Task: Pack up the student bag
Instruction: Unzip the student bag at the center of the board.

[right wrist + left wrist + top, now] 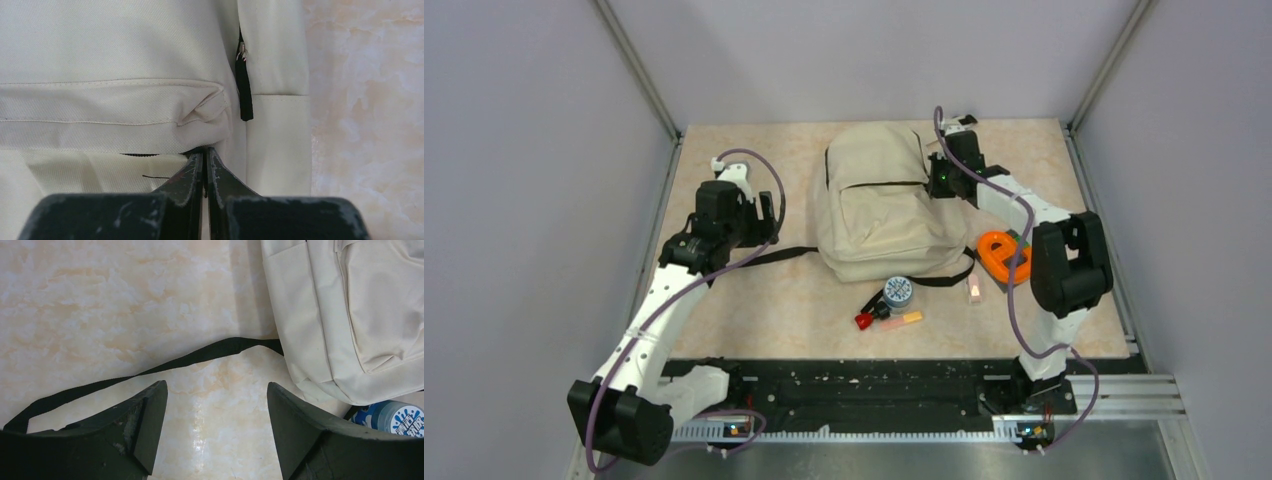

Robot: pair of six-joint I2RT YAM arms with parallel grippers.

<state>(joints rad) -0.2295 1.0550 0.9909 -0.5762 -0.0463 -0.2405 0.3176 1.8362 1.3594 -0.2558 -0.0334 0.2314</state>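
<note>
The student bag (879,215) is a cream canvas backpack lying flat at the table's middle back. My right gripper (932,178) is at the bag's right side. In the right wrist view it (205,150) is shut, its tips at the end of the front pocket's zipper, and a thin dark tab shows between the fingers. A second black zipper pull (244,95) hangs just beyond. My left gripper (764,215) hovers left of the bag. It (215,385) is open over bare table, just short of the bag's thin black strap (200,356).
In front of the bag lie a blue-capped round bottle (897,292), a red-and-orange marker (889,320) and a small pink eraser (974,290). An orange tape measure (1001,250) sits by my right arm. Walls close in the table on three sides.
</note>
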